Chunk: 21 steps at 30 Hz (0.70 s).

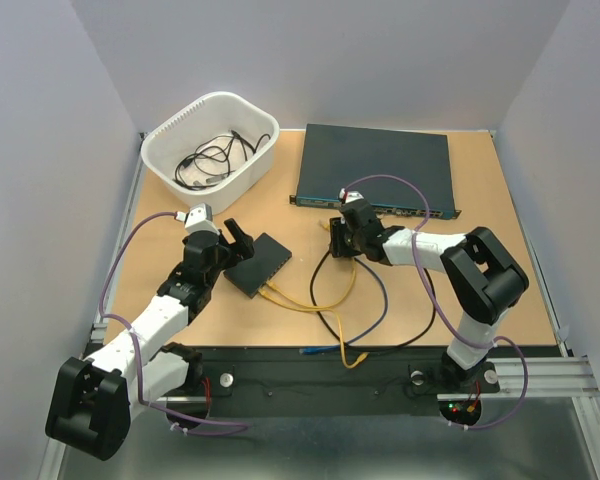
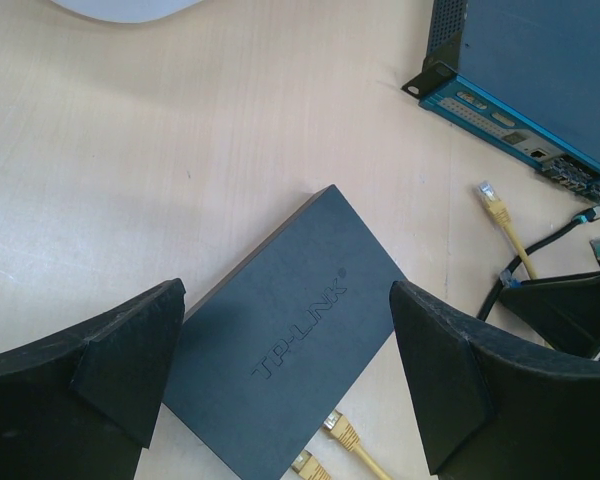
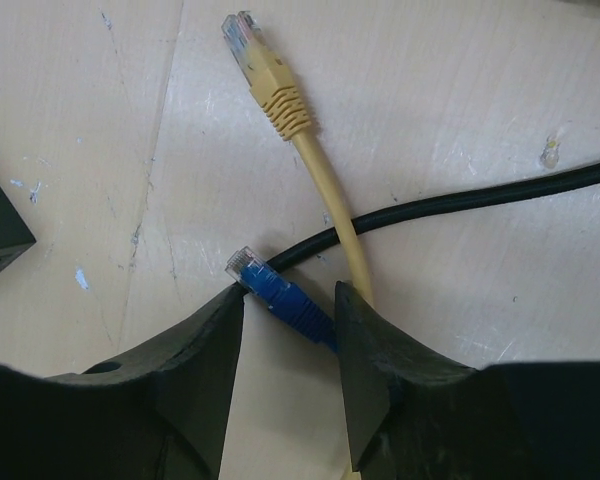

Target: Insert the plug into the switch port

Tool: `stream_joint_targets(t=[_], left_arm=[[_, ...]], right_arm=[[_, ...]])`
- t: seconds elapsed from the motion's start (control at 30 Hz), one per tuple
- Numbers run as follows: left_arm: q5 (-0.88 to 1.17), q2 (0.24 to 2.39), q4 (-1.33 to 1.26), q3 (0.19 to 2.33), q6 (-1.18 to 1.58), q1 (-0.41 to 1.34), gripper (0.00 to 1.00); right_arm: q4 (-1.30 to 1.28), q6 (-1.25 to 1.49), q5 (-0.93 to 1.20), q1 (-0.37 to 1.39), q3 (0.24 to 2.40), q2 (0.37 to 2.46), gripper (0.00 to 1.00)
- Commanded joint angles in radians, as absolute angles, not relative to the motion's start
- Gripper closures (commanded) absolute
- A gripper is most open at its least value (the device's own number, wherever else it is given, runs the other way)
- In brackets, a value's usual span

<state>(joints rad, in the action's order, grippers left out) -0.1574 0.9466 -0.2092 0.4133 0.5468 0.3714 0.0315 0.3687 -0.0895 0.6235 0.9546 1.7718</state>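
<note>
The small flat black switch (image 1: 260, 265) lies left of centre, and its port edge faces the near right. It sits low in the left wrist view (image 2: 280, 350). My left gripper (image 1: 235, 240) hovers over it, open and empty, one finger on each side (image 2: 285, 288). Two yellow plugs (image 2: 345, 435) sit at its port edge. My right gripper (image 1: 336, 240) is to the right of the switch, low over the table. In the right wrist view its fingers (image 3: 290, 295) are closing on a blue plug (image 3: 285, 300). The plug sits diagonally, its clear tip at the left finger.
The large dark unit (image 1: 375, 170) stands at the back, just behind the right gripper. A white basket (image 1: 210, 140) of cables is at the back left. A loose yellow plug (image 3: 265, 70) and a black cable (image 3: 460, 200) lie under the right gripper. Cables loop toward the near edge.
</note>
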Motion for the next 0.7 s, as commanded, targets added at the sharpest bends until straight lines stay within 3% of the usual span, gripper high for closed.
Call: stream_joint_targets(t=[0.0, 0.1, 0.33, 0.67], left_arm=[[-0.158, 0.936, -0.233, 0.419, 0.537, 0.371, 0.05], [-0.158, 0.936, -0.233, 0.419, 0.537, 0.37, 0.05], [-0.16, 0.922, -0.232, 0.411, 0.537, 0.37, 0.06], [-0.16, 0.905, -0.229, 0.408, 0.543, 0.371, 0.08]], right_arm=[[0.041, 0.362, -0.095, 0.632, 0.962, 1.786, 0.53], [0.043, 0.367, -0.11, 0.63, 0.943, 1.772, 0.59], [0.049, 0.36, -0.138, 0.63, 0.919, 1.729, 0.86], [0.049, 0.342, -0.12, 0.632, 0.905, 1.58, 0.99]])
